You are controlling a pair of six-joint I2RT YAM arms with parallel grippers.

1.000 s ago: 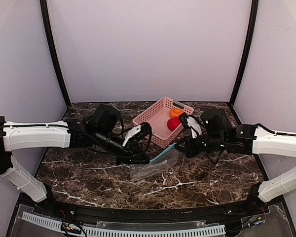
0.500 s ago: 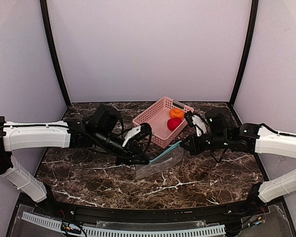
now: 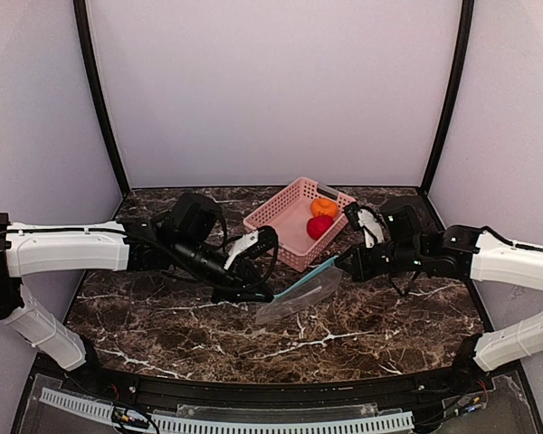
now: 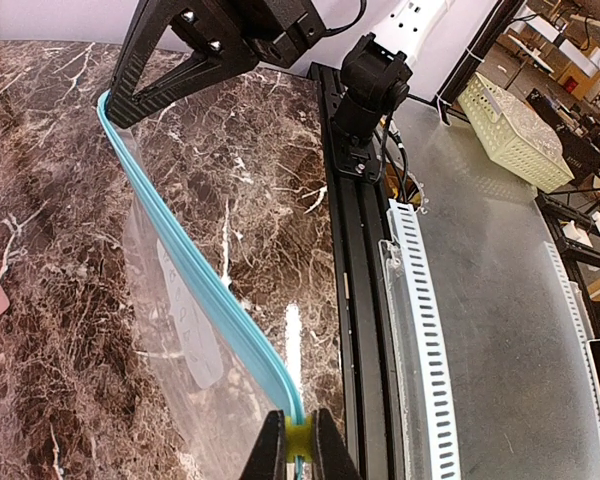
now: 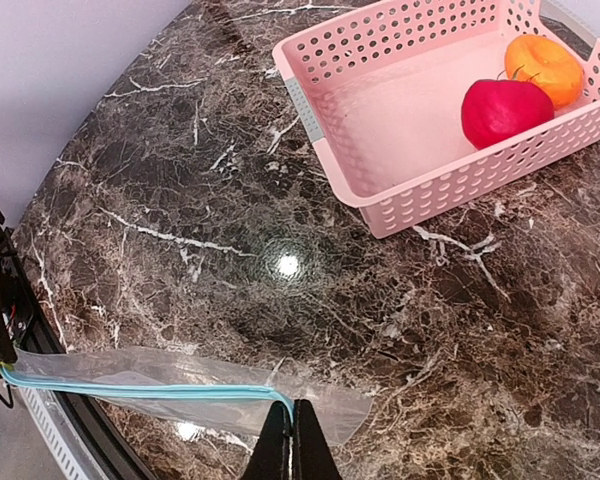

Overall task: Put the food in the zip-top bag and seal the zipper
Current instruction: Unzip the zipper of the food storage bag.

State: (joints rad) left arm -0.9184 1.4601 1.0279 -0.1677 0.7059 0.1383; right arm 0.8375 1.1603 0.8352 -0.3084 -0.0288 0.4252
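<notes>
your left gripper (image 4: 298, 445) and right gripper (image 5: 288, 428) each pinch one end of the zipper (image 3: 305, 277), bag (image 3: 294, 302) stretched between.

Pink basket (image 3: 290, 226): slotted walls, rear-ctr on dark marble table (image 3: 371, 325). Black rail (image 4: 355, 300) w/ white slotted strip (image 4: 420, 330) along table edge.

Dark white-veined marble surface (image 3: 344, 334), pale lilac walls (image 3: 271, 90) on three sides, black corner posts (image 3: 98, 99), a bright glare (image 5: 287, 265) on the stone
</notes>
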